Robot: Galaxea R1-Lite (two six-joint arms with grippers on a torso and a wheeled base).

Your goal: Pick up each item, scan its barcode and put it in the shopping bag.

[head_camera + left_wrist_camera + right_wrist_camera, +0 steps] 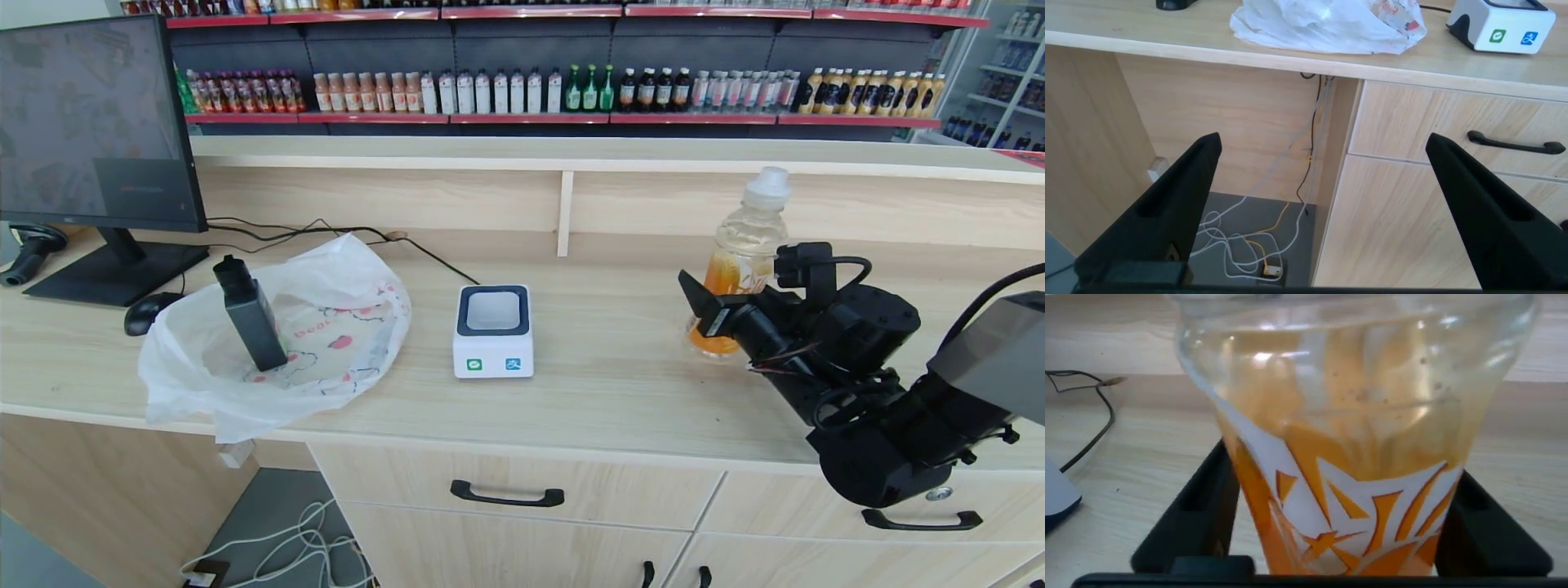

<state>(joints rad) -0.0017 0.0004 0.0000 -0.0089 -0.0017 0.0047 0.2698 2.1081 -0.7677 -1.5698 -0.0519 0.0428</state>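
My right claw (707, 314) is closing around the white-capped clear plastic bottle (744, 245), upright on the pale wooden counter (612, 367) at 3 o'clock from the white scanner box (493, 331). My left claw (1323, 204) hangs spread wide.

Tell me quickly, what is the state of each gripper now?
Left gripper: open, holding nothing.
Right gripper: closing around the bottle.

Head camera overlooks the pale wooden desk (612, 392); left wrist camera faces its front from above; right sits against an orange-labelled clear bottle (1355, 457).
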